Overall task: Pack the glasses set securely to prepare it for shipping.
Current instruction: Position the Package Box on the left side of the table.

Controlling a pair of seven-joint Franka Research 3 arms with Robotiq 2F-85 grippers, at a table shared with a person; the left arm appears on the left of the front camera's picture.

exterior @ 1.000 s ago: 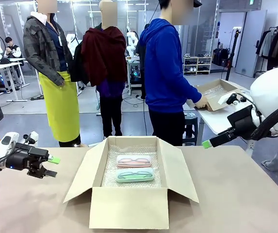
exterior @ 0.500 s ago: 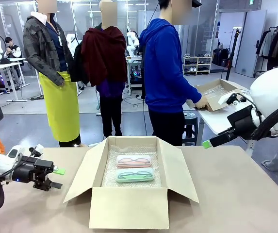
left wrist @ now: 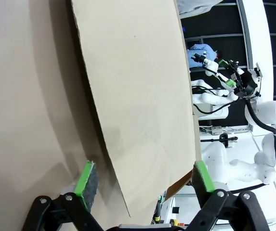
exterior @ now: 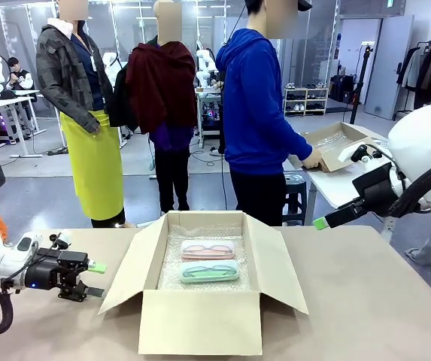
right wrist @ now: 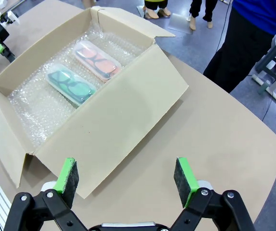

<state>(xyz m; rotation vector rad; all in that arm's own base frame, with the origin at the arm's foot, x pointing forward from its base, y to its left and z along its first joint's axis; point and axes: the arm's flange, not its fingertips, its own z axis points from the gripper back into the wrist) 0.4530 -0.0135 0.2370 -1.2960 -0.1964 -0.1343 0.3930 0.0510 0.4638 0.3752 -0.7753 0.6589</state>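
two grippers are ours here, and we start with our left gripper, low over the table with its jaws spread wide and nothing between them. just to its right, the cardboard box's left flap slopes up; in the left wrist view that flap fills the space ahead of the green pads, close but we cannot tell if it touches. further right of this gripper, inside the box on bubble wrap, lies the glasses set: the pink case on the far side, the mint case just beside it on the near side. well to the right of the box and higher up, our right gripper hangs above the table, jaws wide and empty. beyond it a person in blue stands at the far edge.
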